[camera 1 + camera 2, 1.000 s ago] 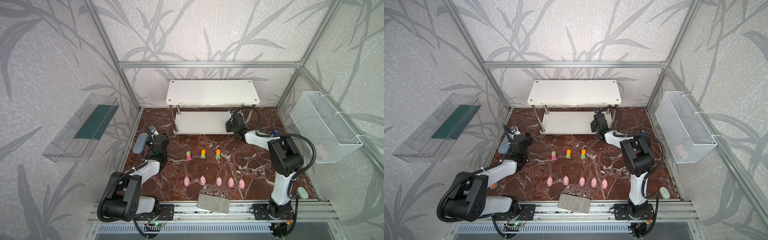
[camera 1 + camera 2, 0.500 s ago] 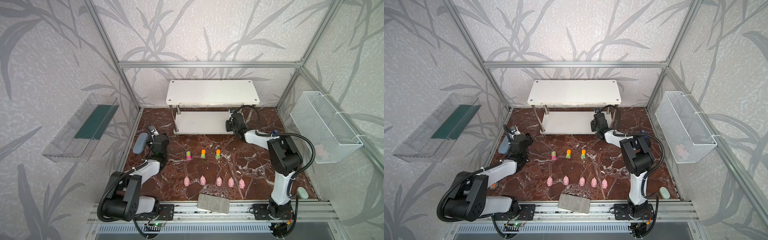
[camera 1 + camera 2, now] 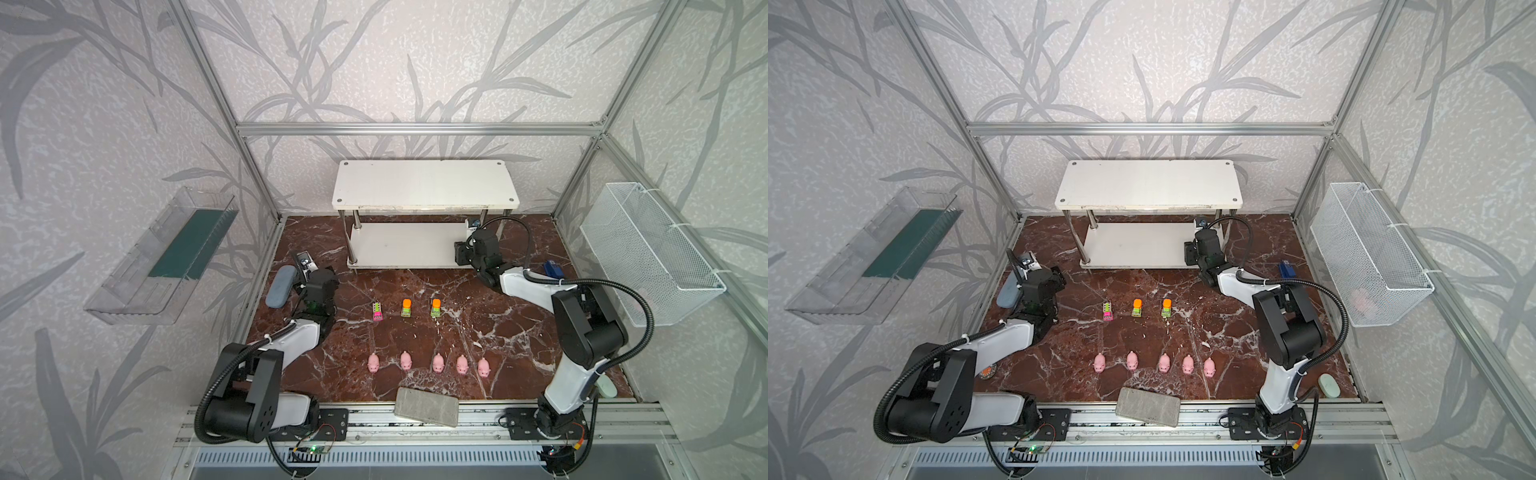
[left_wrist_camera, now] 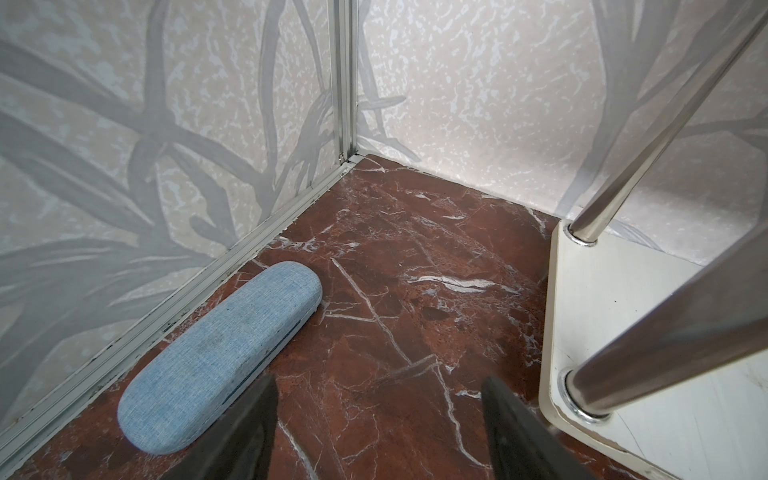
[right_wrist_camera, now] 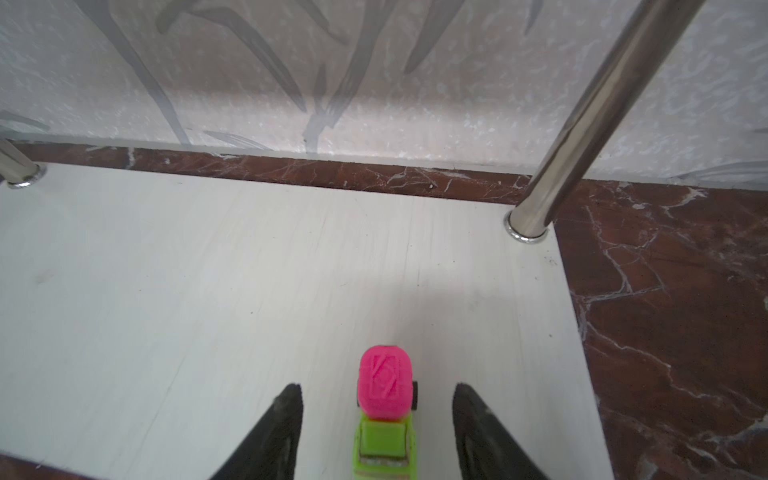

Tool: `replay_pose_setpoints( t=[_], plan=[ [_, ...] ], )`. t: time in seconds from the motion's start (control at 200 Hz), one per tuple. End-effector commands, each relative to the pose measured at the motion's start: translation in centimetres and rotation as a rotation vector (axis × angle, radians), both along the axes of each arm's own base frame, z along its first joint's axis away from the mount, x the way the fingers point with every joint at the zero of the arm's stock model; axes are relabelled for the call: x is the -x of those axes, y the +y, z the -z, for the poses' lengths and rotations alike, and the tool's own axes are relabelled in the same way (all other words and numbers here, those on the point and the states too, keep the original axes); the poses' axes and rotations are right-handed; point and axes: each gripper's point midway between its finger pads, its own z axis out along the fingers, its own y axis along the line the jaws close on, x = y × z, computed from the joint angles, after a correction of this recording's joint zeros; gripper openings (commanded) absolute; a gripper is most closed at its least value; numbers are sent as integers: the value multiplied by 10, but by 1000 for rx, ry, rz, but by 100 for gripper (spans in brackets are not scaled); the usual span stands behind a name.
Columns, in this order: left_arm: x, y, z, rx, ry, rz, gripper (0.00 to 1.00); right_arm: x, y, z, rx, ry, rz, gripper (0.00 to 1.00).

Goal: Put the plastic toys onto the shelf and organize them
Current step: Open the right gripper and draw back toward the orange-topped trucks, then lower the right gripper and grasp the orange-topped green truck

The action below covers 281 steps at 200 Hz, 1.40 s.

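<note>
Shelf, red marble floor, leaf-patterned walls

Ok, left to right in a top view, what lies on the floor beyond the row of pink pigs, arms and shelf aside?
Blue-grey oblong case, lime-and-pink toy truck, orange-topped lime toy truck, second orange-topped lime truck, small blue tool.

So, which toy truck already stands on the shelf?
The pink-topped truck inside the open right hand, on the shelf's lower board; the other three stand on the floor.
</note>
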Motion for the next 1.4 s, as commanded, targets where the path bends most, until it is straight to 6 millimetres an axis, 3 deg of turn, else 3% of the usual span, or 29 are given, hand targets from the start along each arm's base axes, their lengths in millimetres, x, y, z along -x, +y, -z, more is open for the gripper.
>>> replay_pose_setpoints(
  t=[0.0, 0.025, 0.22, 0.43, 0.565, 0.775, 1.09, 1.399],
  plan=[
    [-6, -2, -11, 13, -28, -4, 75, 10, 4, -19, -91, -43, -25, 60],
    [-6, -2, -11, 14, -28, -2, 75, 15, 5, -32, -104, -66, -32, 60],
    [-6, -3, -12, 18, -34, 1, 75, 58, 27, -37, -75, -71, -79, 60],
    [-3, -2, -16, 23, -45, -1, 75, 120, 57, -10, -104, 60, -93, 65],
    [-4, -3, -16, 31, -48, 5, 75, 142, 78, 13, -141, 171, -89, 66],
    [-4, -6, -15, 50, -52, 16, 75, 154, 102, 50, -153, 284, -52, 66],
    [3, -3, -16, 49, -60, 9, 75, 157, 105, 85, -168, 382, 29, 64],
    [4, -3, -16, 48, -58, 7, 75, 154, 99, 100, -119, 394, 69, 61]
  ],
)
